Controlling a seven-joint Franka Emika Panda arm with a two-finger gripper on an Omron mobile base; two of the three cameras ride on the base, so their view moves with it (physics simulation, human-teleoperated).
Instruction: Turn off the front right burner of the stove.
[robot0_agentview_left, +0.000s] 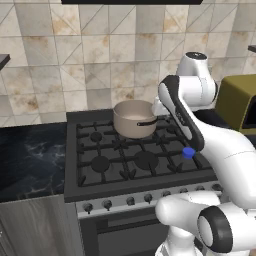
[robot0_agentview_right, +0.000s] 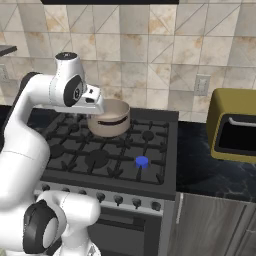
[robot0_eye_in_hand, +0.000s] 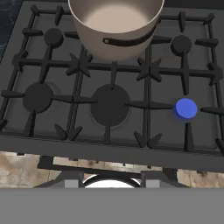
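Observation:
The stove (robot0_agentview_left: 125, 190) is a dark grey gas range with black grates. Its front right burner (robot0_agentview_left: 188, 153) (robot0_agentview_right: 142, 161) (robot0_eye_in_hand: 186, 108) shows a bright blue flame spot. A silver panel below carries a row of small dark knobs (robot0_agentview_right: 136, 202); the rightmost one (robot0_agentview_left: 217, 187) (robot0_agentview_right: 156, 205) sits below that burner. My gripper (robot0_agentview_right: 86, 114) hangs high near the front edge of the stove, in front of a tan pot (robot0_agentview_right: 111, 119), well away from the knobs. The hand looks down over the whole cooktop, and its fingers are too hidden to tell their state.
The tan pot (robot0_agentview_left: 134, 119) (robot0_eye_in_hand: 116, 26) stands on a back burner, its dark handle facing front. An olive toaster oven (robot0_agentview_right: 235, 125) sits on the dark marble counter (robot0_agentview_right: 210, 172) at right. More counter (robot0_agentview_left: 30, 155) lies left of the stove. A tiled wall stands behind.

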